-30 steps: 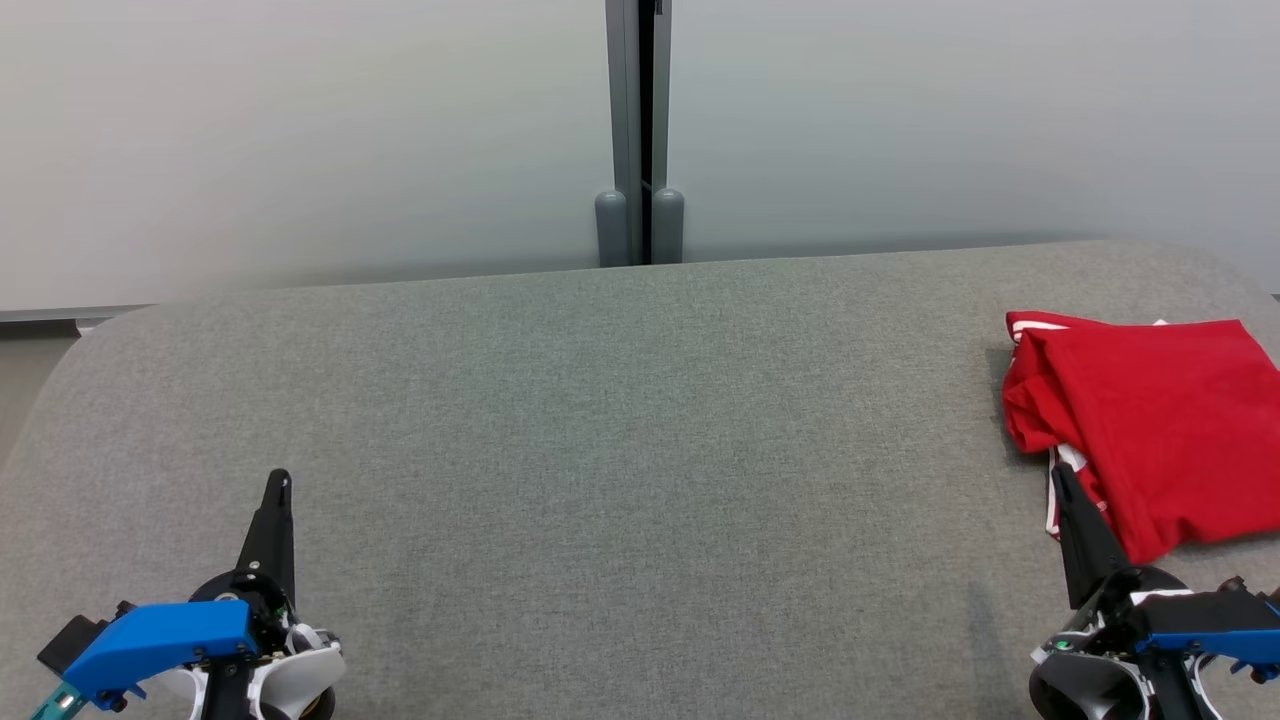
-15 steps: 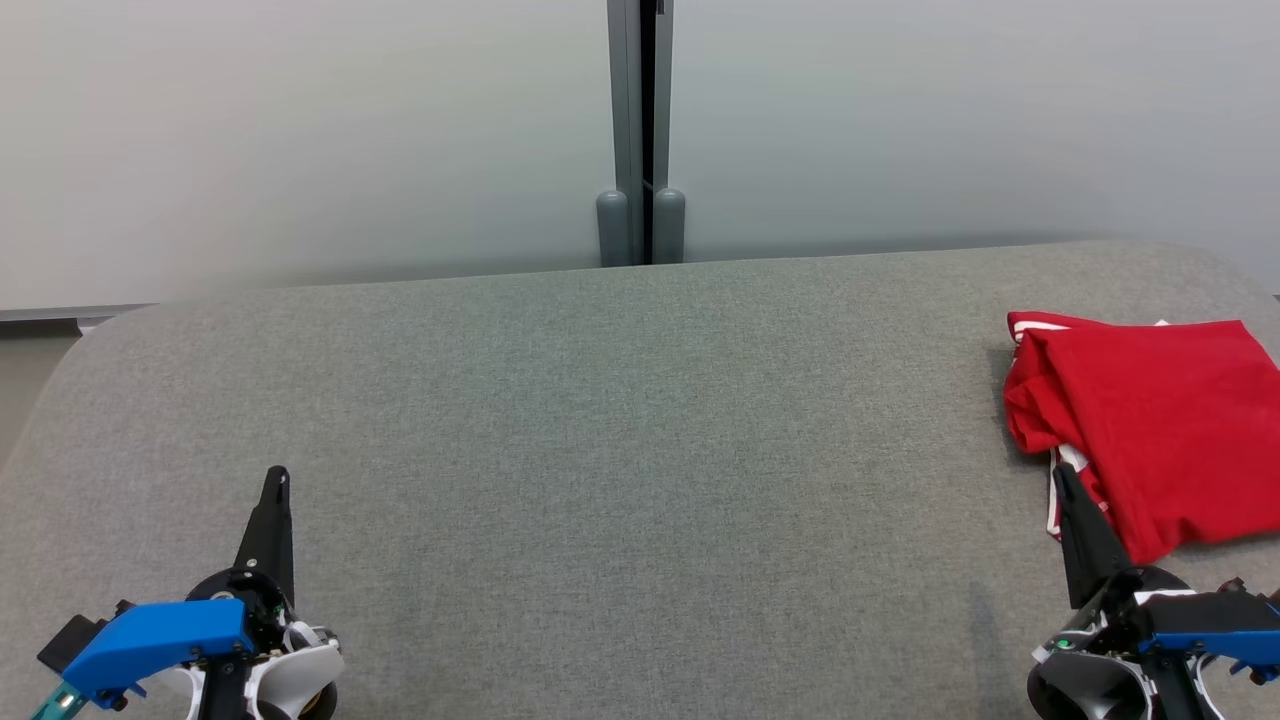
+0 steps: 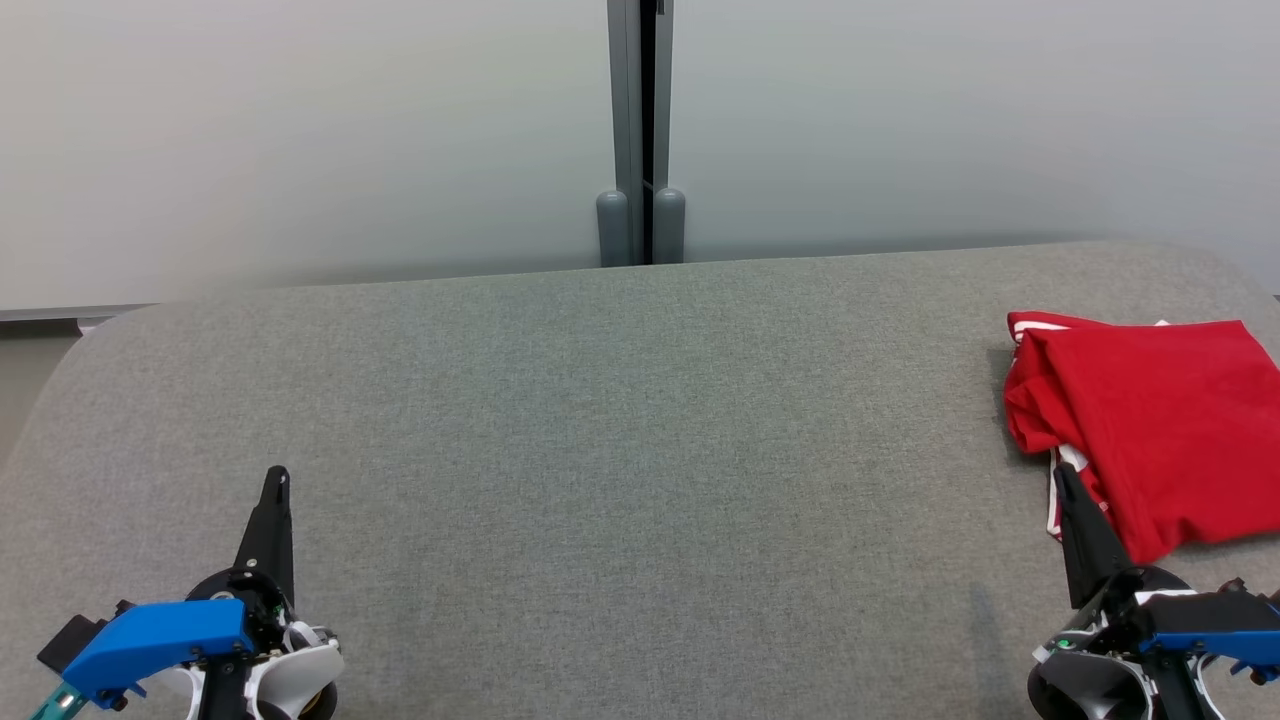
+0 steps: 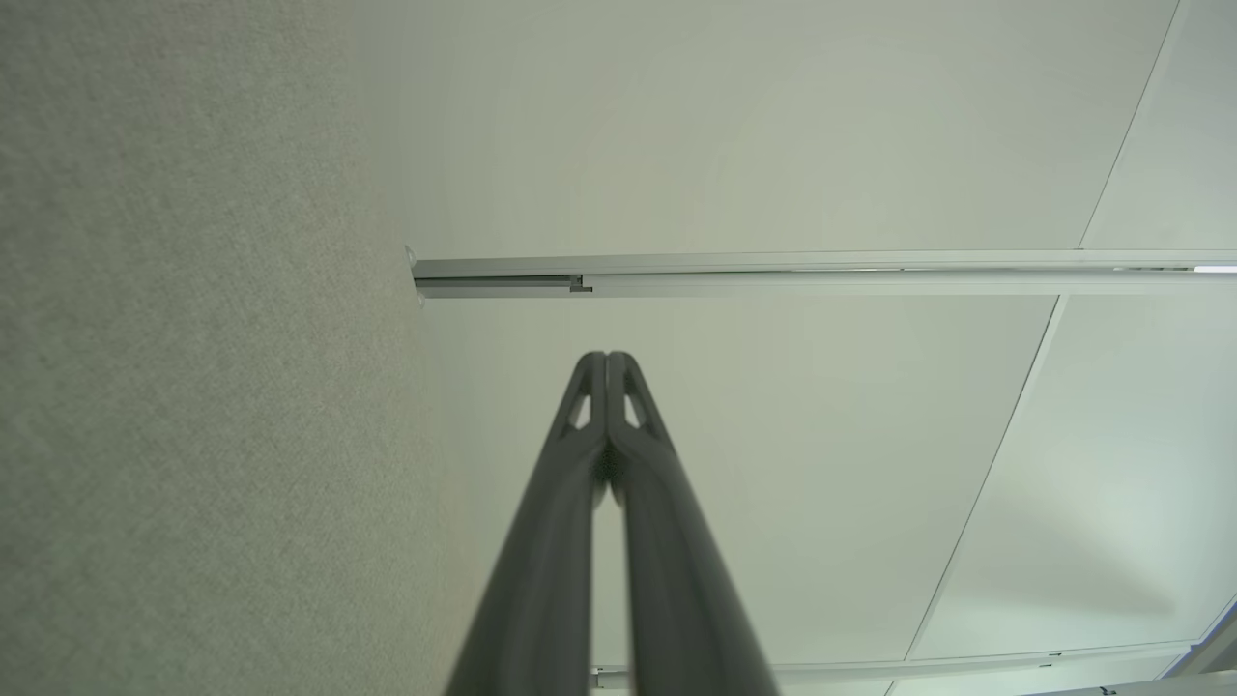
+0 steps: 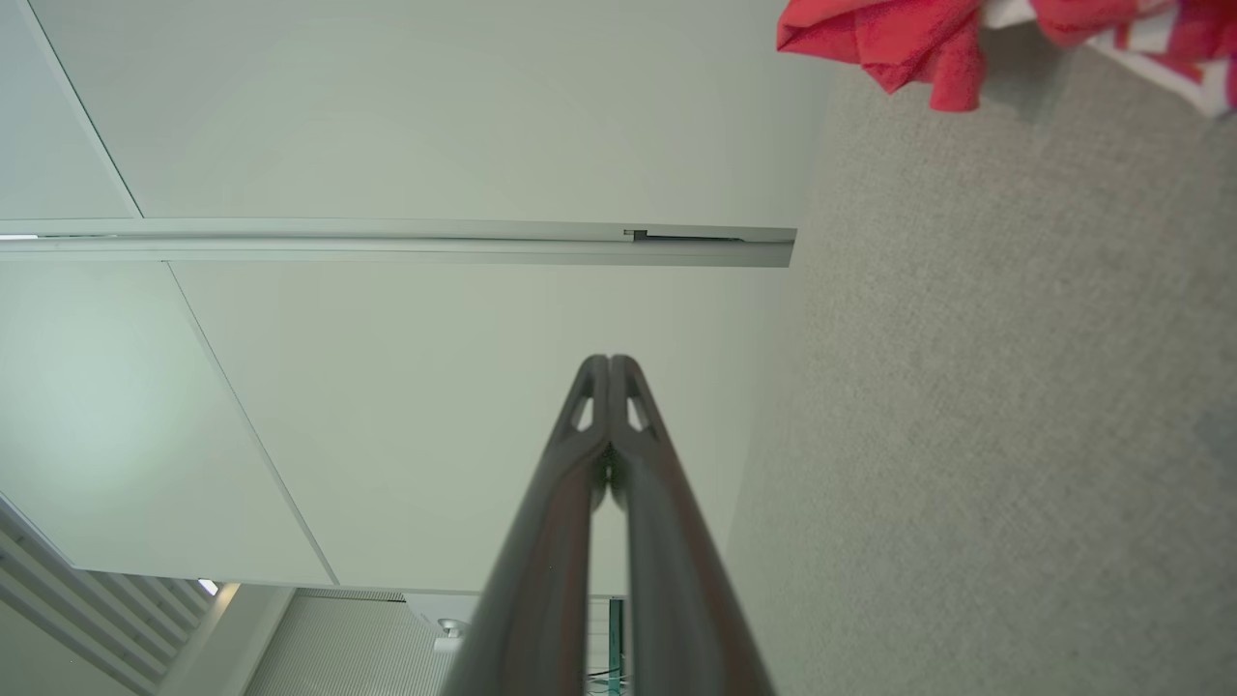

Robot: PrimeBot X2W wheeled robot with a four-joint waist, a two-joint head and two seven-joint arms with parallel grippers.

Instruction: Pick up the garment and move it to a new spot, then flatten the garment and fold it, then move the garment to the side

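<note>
At the desk's (image 3: 640,450) far right edge lies the red garment (image 3: 1150,420), folded, white trim peeking out. The right end effector (image 3: 1062,478) sits just beside its near corner, fingers pressed together, holding nothing. The left end effector (image 3: 277,480), well apart at lower left, is closed and empty too

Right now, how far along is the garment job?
Done, it seems: red garment lies folded at the right side of the table. In hand: nothing; left gripper and right gripper are shut, empty. Left: probably nothing, though the fold's left edge looks bunched.
</note>
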